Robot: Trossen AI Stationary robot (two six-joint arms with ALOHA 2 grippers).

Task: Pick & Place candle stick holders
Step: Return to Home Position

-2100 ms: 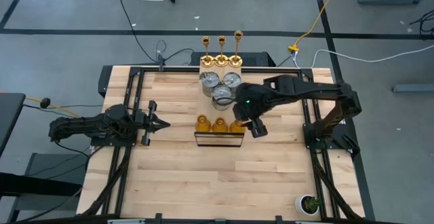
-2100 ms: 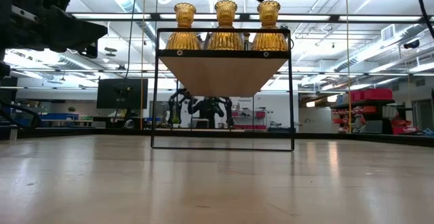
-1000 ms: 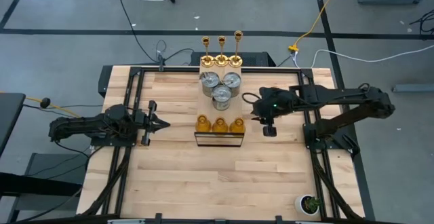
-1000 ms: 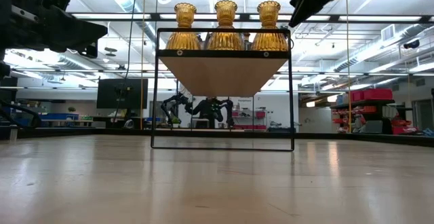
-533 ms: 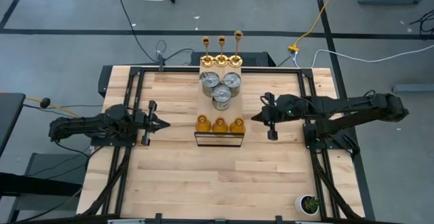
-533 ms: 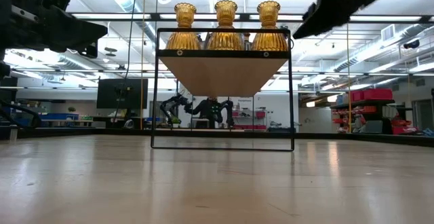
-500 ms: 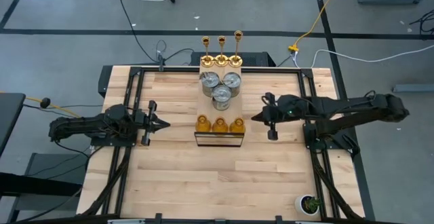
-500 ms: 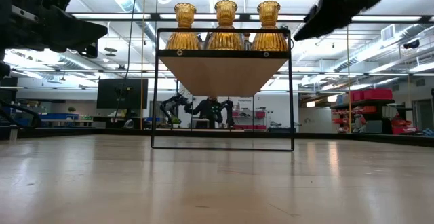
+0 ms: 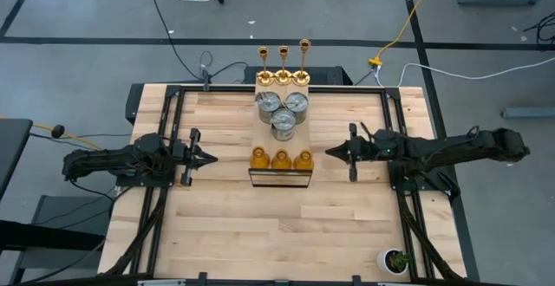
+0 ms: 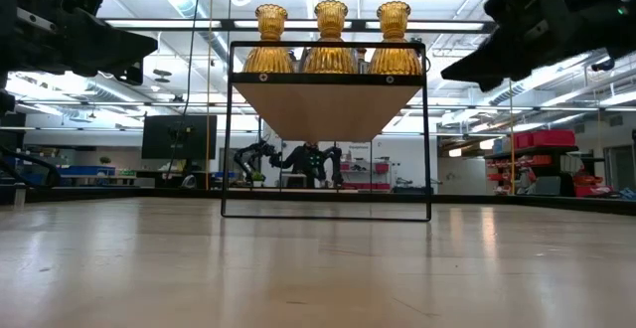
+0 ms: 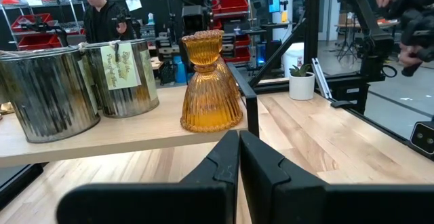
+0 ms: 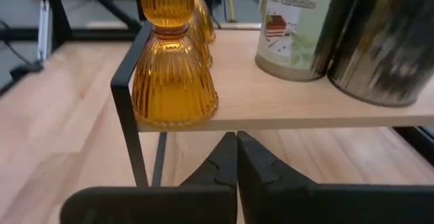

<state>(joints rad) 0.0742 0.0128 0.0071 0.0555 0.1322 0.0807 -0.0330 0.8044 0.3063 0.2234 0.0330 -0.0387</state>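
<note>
Three amber holders (image 9: 280,159) are lined up along one edge of the shelf (image 9: 262,139), three cans (image 9: 280,113) clustered mid-shelf, three gold candlesticks (image 9: 283,65) in a row at the opposite edge. We see the left gripper (image 9: 212,157) pinched together, empty, left of the shelf and apart from it. We see the right gripper (image 9: 329,152) likewise closed on nothing, just right of the amber row.

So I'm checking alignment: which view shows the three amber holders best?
The low view: all three amber holders stand side by side along the shelf edge. The high view shows them small, from above; each wrist view mainly shows one of them.
</note>
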